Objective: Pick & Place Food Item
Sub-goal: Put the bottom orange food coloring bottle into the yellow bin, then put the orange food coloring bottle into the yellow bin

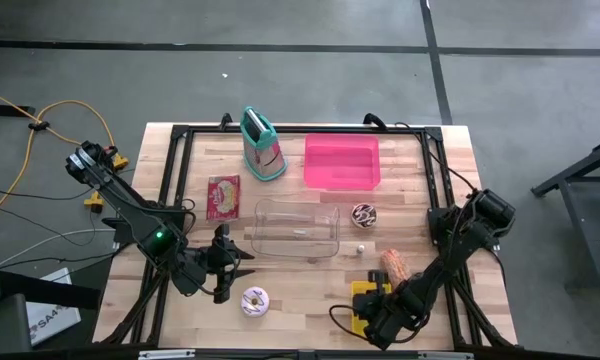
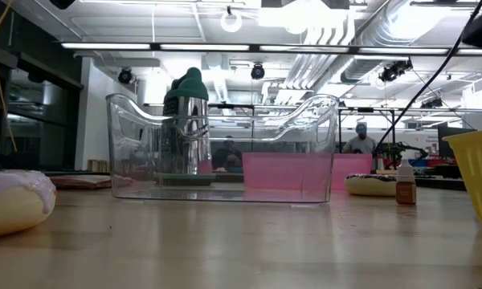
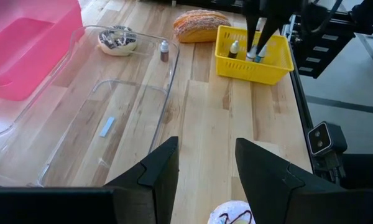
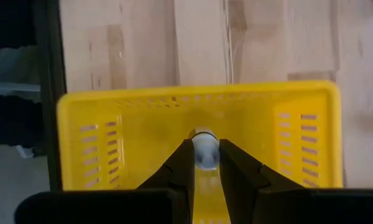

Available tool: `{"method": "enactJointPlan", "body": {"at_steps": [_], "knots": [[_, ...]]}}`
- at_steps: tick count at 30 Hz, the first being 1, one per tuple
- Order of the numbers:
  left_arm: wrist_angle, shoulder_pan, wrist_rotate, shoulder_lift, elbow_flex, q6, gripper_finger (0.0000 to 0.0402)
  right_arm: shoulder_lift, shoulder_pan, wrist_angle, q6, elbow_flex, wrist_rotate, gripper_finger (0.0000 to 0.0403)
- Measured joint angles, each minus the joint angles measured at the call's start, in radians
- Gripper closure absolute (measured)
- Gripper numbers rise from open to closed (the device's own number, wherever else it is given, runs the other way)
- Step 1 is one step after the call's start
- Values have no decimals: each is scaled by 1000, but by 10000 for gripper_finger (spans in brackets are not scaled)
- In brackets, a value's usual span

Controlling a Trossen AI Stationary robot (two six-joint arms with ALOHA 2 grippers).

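Observation:
A yellow basket [image 1: 364, 306] stands near the table's front edge, right of centre. My right gripper [image 4: 205, 146] reaches down into it, shut on a small bottle [image 4: 205, 154] with a pale cap. A second small bottle [image 3: 234, 48] stands in the basket beside it. A bread loaf [image 1: 395, 265] lies just behind the basket. A white-iced donut [image 1: 255, 301] lies at the front, left of centre. My left gripper [image 3: 206, 144] hovers part open high over the table, behind the donut, with nothing between its fingers. My right gripper pinches the small bottle's capped top [image 4: 205, 158] between its two fingertips [image 4: 185, 155]. The fingers come from above, pointing steeply down into the basket. The bottle stands upright inside the basket [image 3: 259, 55]; whether its base rests on the basket floor, I cannot tell.
A clear plastic bin [image 1: 295, 228] sits mid-table, with a pink bin [image 1: 342, 162] behind it. A chocolate donut [image 1: 364, 214] and a loose small bottle [image 1: 359, 247] lie right of the clear bin. A snack packet [image 1: 223, 196] and a shiny metal thing with a teal top and base [image 1: 263, 145] are at back left.

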Motion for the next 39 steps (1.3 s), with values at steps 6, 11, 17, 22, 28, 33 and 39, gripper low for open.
{"method": "enactJointPlan", "body": {"at_steps": [6,11,17,22,28,33,39], "knots": [[0,0,0,0,0,0,249,0,0,19,14,-29,-12,354],[0,0,0,0,0,0,249,0,0,19,13,-29,-12,354],[0,0,0,0,0,0,249,0,-1,17,13,-29,-31,345],[0,0,0,0,0,0,249,0,-9,17,13,-29,-44,332],[0,0,0,0,0,0,249,0,-10,17,13,-29,-44,331],[0,0,0,0,0,0,249,0,-10,17,13,-29,-44,331],[0,0,0,0,0,0,249,0,-10,13,11,-29,-35,331]]}}
